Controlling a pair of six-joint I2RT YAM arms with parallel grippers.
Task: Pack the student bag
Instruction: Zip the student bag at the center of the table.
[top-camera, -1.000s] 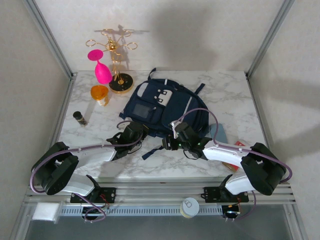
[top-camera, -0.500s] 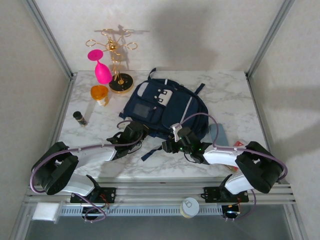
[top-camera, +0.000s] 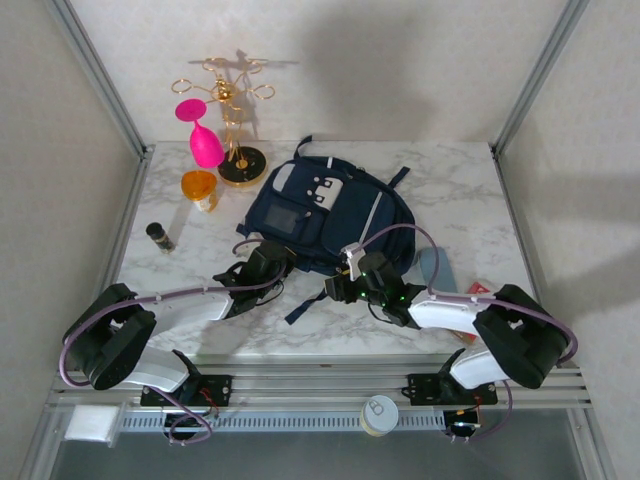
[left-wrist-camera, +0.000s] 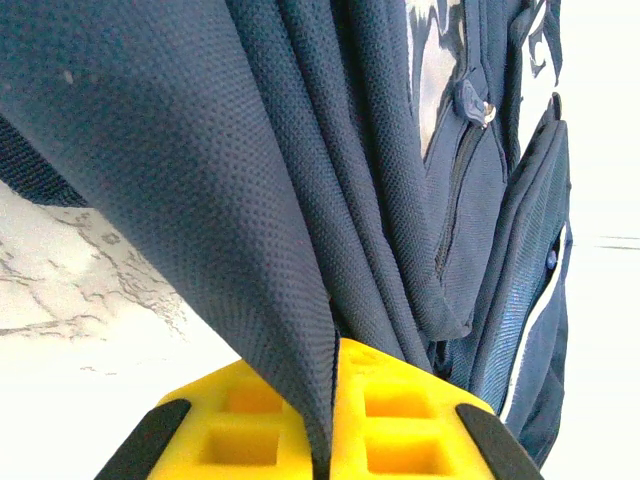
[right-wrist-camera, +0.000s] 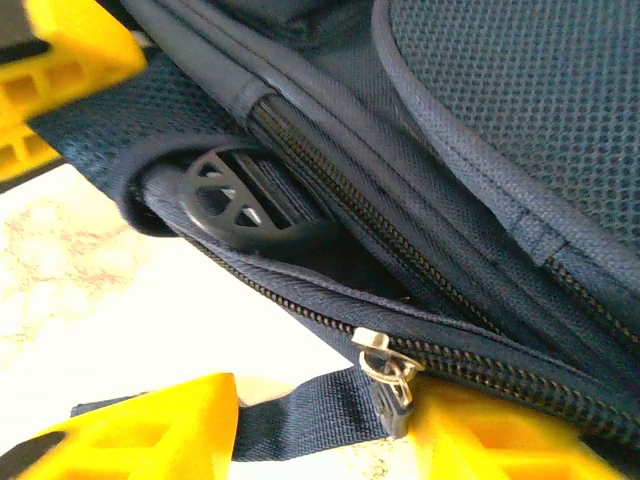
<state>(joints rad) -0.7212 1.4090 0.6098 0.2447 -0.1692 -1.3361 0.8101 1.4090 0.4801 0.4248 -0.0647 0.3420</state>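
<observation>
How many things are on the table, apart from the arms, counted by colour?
Navy: 1, bag
Pink: 1, glass
Gold: 1, stand
Orange: 1, cup
Black: 1, tube
Grey-blue: 1, flat item
Red: 1, box, partly hidden
Total: 7

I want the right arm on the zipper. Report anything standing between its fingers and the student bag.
Nothing visible stands in the way. The right gripper has its fingers open on either side of the zipper pull and a strap of the student bag. The left gripper is pinched shut on a fold of its fabric.
</observation>
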